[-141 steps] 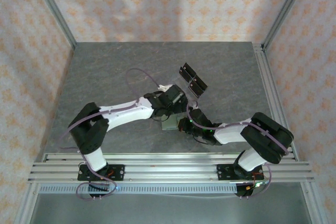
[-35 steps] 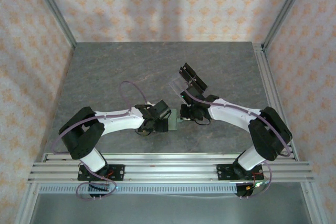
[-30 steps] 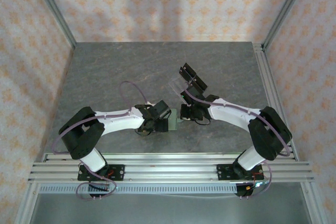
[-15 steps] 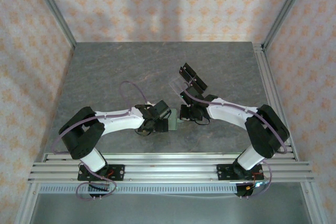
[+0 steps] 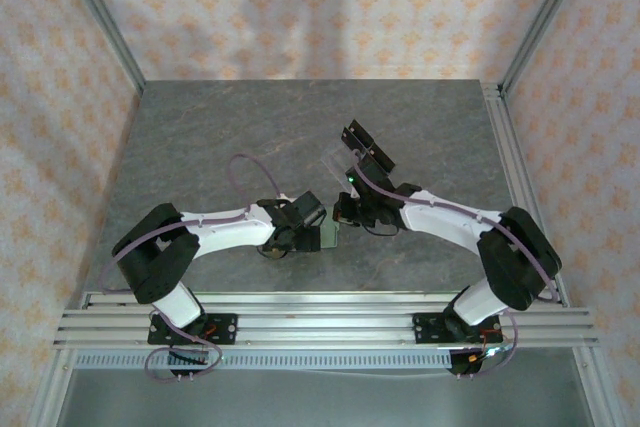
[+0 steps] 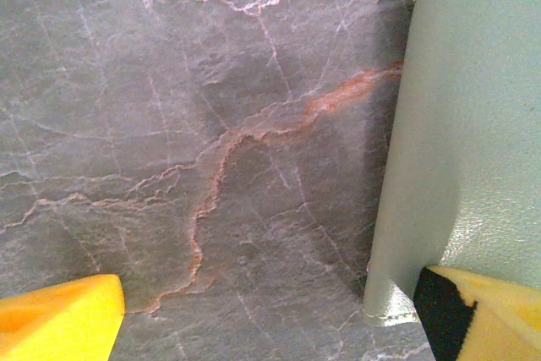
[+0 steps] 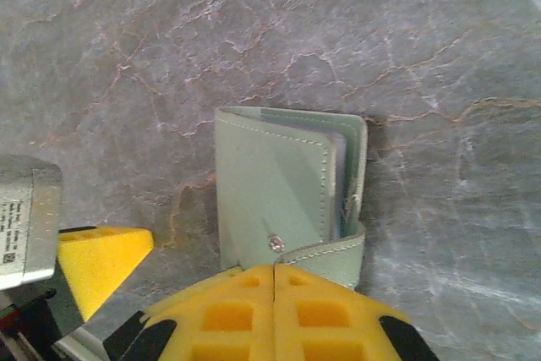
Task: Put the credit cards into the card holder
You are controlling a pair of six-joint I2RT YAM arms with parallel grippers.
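Sage-green, the small folding wallet is laid flat on the grey stone table just ahead of the right gripper, closed on nothing at its snap-tab edge, while one corner is touched by the spread-fingered left gripper.

Two robot arms, the left arm and the right arm, share one grey table. One green card holder lies between them; one clear rack with two black pieces stands beyond. The credit cards cannot be counted.
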